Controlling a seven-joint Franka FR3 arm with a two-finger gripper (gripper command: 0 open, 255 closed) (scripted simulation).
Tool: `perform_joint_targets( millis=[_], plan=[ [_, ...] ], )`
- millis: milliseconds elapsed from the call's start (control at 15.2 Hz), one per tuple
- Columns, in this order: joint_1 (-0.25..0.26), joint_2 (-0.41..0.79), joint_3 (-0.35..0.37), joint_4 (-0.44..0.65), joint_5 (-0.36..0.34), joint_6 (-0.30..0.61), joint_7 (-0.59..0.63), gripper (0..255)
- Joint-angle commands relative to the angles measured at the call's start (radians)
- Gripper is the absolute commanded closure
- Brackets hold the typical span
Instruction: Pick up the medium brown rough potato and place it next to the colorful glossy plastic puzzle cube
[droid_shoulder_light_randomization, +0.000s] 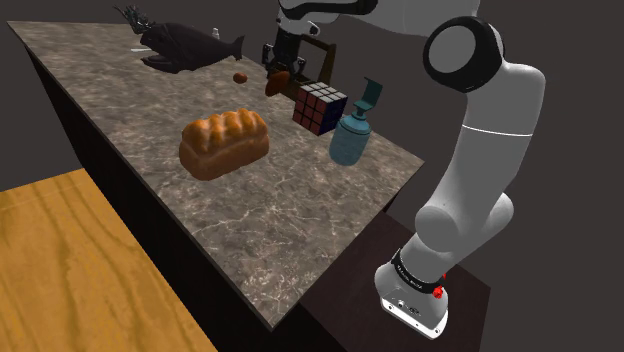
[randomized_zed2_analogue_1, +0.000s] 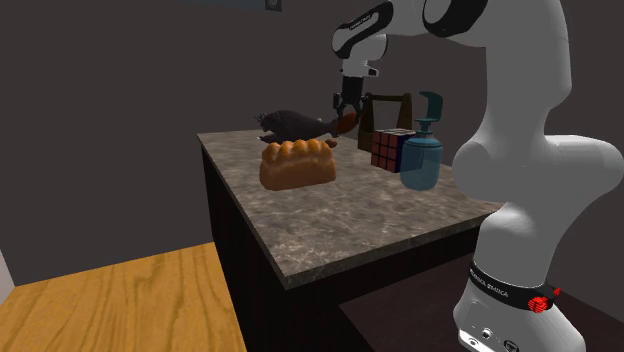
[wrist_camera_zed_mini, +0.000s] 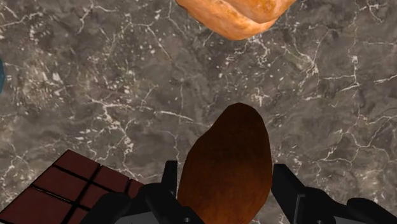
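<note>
Carrying is the step in hand, I judge, and it is close to its end. The dark marble counter (droid_shoulder_light_randomization: 300, 230) is the largest thing, and the white arm (droid_shoulder_light_randomization: 480, 150) reaches over it. On its far part lies a black fish (droid_shoulder_light_randomization: 185, 47); nearer is a golden loaf (droid_shoulder_light_randomization: 224, 143), then a teal bottle (droid_shoulder_light_randomization: 352, 135), and just beside the bottle the cube (droid_shoulder_light_randomization: 319, 107). The potato (droid_shoulder_light_randomization: 276, 84), small and reddish-brown, hangs in the gripper (wrist_camera_zed_mini: 226, 175) above the counter, near the cube, on the shoulder view's left of it. In the wrist view the two black fingers (wrist_camera_zed_mini: 287, 186) stand partly open and clasp the potato from both sides; they hold nothing else.

To do this well, I would lower it straight down onto the bare marble between the cube and the loaf, close to the cube but not touching. The potato is rounded and may roll, so the fingers should open only when it rests on the surface, and slowly. After that the hand should rise straight, so that it pushes neither the cube nor the bottle
</note>
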Motion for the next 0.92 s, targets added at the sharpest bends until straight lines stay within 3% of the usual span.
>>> perform_joint_targets(
  millis=[0, 858],
  plan=[
    [-0.002, -0.002, -0.001, -0.031, 0.000, 0.030, -0.001, 255],
    [-0.005, 0.028, -0.007, -0.164, -0.011, 0.192, 0.004, 255]
  ],
)
